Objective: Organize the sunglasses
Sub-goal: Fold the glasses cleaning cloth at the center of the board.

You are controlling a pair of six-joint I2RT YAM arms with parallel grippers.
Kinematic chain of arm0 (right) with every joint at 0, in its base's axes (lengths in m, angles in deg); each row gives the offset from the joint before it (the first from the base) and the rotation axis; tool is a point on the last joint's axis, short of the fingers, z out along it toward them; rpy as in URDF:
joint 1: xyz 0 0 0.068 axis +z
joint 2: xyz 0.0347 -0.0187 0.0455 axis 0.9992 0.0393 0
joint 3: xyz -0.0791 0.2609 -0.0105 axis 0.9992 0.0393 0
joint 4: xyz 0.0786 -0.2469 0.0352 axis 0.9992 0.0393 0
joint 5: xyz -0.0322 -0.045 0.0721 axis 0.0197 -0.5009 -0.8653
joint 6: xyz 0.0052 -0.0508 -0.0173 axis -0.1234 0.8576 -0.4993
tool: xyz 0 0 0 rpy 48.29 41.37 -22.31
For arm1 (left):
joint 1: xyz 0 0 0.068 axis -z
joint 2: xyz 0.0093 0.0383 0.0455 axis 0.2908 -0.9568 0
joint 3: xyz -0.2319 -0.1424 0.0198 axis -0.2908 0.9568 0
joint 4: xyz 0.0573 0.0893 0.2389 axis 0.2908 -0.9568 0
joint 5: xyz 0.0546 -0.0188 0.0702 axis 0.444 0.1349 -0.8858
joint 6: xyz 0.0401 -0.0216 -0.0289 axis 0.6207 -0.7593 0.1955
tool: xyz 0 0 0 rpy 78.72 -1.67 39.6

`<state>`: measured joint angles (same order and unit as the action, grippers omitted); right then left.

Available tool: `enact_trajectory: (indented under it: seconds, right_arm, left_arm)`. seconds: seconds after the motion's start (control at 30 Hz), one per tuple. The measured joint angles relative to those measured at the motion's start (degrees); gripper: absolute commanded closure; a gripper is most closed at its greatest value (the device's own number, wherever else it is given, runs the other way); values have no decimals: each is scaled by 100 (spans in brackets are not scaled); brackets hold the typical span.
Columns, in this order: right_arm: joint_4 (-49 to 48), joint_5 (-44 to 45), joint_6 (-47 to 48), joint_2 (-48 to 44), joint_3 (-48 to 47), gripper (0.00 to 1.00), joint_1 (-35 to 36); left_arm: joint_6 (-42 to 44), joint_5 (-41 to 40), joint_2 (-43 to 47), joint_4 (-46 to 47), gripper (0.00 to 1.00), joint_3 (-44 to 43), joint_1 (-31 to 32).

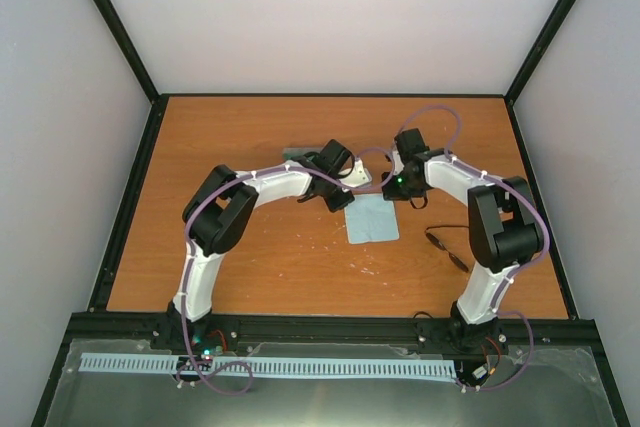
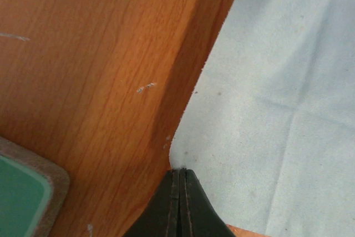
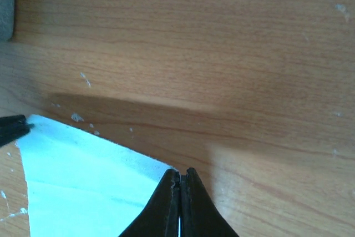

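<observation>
Black wire-frame sunglasses [image 1: 446,247] lie on the wooden tabletop [image 1: 250,267], just to the right of the pale blue cloth [image 1: 373,219] and level with its near edge. They do not touch it. They are also close to the elbow of the right arm [image 1: 505,222].

The cloth's near part rests flat. A shadow under its far edge in both wrist views suggests that edge is raised.

Left gripper [image 2: 178,178]: jaws pressed together, pinching the cloth's far-left corner with only the tip of the corner caught.
Right gripper [image 3: 179,184]: jaws likewise closed on the far-right corner, with an equally thin bite.

Just beyond the cloth's far-left corner sits the grey case [image 2: 55,180], lid open and green lining showing.

Judgement: the cloth is being handled first. The sunglasses are untouched and well short of the case.

Risks:
- The corner grips are shallow. If the arms pull apart or lift unevenly, one corner could slip out and the cloth would swing from the other.
- A cloth dragged to the right, or a swing of the right elbow, could knock the sunglasses.
- Carrying the cloth farther back could snag it on the case rim.
</observation>
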<state>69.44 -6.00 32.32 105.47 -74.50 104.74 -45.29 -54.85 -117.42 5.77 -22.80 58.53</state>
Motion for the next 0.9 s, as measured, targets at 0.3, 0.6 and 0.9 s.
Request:
enact_trajectory:
  seconds: [0.3,0.6,0.9]
  right_arm:
    - [-22,-50,2,-313,398,97,-4]
    - [-144,-332,-4,-708,868,97,-4]
    - [-254,-605,-70,-1139,1357,97,-2]
  left_arm:
    - [-59,59,378,-7,100,2,0]
    - [-103,201,636,-4,99,457,66]
    - [-149,240,807,-9,99,798,273]
